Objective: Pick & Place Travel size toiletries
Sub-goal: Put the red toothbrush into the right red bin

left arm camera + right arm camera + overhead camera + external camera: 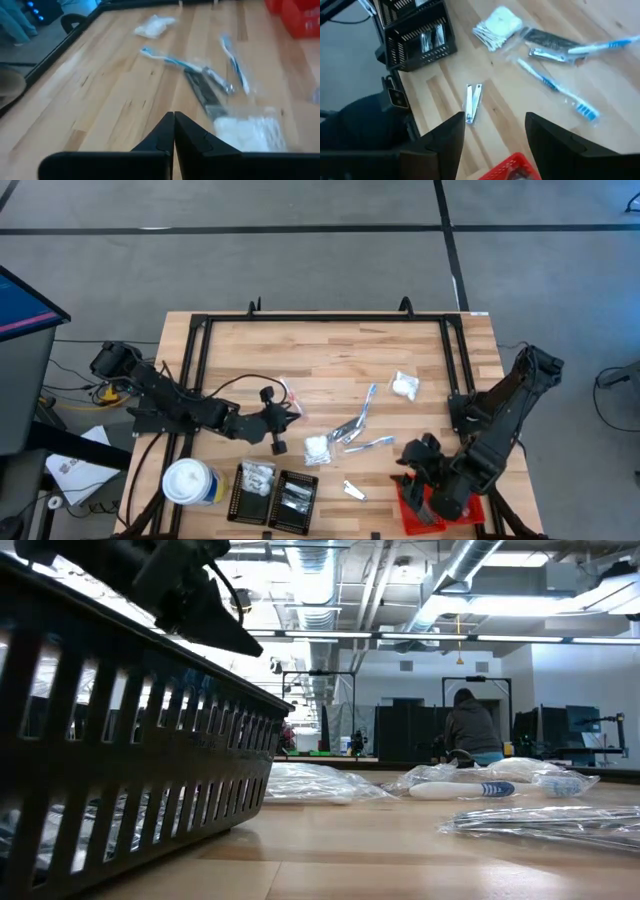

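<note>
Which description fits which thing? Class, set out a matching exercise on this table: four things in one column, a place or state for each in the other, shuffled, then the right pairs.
Things:
1. left gripper
2. right gripper
3. nail clipper
4. white-topped canister

Descriptions:
A. stands at the table's near left corner, beside the black trays
B. fingers shut, empty, right by a clear packet with something pink in it
C. lies alone on the wood between the black trays and the red tray
D. fingers apart, holding nothing, above the red tray

Pairs: 1-B, 2-D, 3-C, 4-A
</note>
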Controlling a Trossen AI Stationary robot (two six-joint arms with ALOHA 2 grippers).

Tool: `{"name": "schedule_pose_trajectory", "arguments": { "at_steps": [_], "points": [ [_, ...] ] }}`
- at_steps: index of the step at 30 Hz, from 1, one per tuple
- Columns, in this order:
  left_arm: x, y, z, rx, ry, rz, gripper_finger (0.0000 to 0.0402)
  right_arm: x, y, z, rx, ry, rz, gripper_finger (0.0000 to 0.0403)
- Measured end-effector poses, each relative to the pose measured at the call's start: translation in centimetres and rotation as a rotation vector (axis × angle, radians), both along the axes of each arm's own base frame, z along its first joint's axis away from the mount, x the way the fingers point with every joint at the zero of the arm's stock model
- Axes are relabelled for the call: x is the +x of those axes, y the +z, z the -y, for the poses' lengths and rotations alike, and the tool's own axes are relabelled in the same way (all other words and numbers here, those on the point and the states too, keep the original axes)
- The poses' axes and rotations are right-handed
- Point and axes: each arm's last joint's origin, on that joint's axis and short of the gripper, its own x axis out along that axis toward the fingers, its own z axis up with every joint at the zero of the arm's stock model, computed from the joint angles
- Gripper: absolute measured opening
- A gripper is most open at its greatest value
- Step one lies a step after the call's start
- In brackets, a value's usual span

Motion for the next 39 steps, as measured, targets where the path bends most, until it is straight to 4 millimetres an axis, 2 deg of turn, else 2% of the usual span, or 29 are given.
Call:
{"name": "schedule_pose_trajectory", "arguments": {
  "at_steps": [4, 10, 14, 18, 22, 26, 30, 34, 39],
  "points": [
    [-0.3, -0.8, -0.5, 0.053, -0.088, -0.138, 0.0037, 0.1, 0.1, 0.2, -0.074, 0.025, 0.029, 0.0191],
    [-0.8, -2.3, -3.4, 0.100, -0.136, -0.387, 0.0136, 0.2, 0.3, 0.3, -0.198, 0.039, 0.097, 0.0171],
    [-0.5, -2.3, -5.1, 0.147, -0.217, -0.448, 0.0201, 0.1, 0.4, 0.3, -0.276, 0.050, 0.136, 0.0158],
    [0.1, -1.9, -6.8, 0.135, -0.229, -0.448, 0.0241, 0.1, 0.2, 0.4, -0.322, 0.050, 0.153, 0.0148],
    [0.4, -1.6, -8.9, 0.094, -0.241, -0.450, 0.0249, 0.1, -0.2, 0.6, -0.340, 0.056, 0.144, 0.0142],
    [1.2, -1.5, -10.3, 0.031, -0.270, -0.437, 0.0238, 0.1, -0.8, 0.6, -0.341, 0.055, 0.143, 0.0139],
    [2.9, -3.3, -10.5, 0.013, -0.336, -0.521, 0.0228, 0.1, -0.9, 0.5, -0.333, 0.054, 0.149, 0.0141],
    [5.0, -5.6, -10.4, 0.070, -0.339, -0.697, 0.0226, 0.2, -0.9, 0.4, -0.322, 0.052, 0.158, 0.0145],
    [6.3, -6.6, -10.6, 0.074, -0.327, -0.764, 0.0225, -0.2, -0.9, 0.1, -0.311, 0.062, 0.165, 0.0148]
  ]
}}
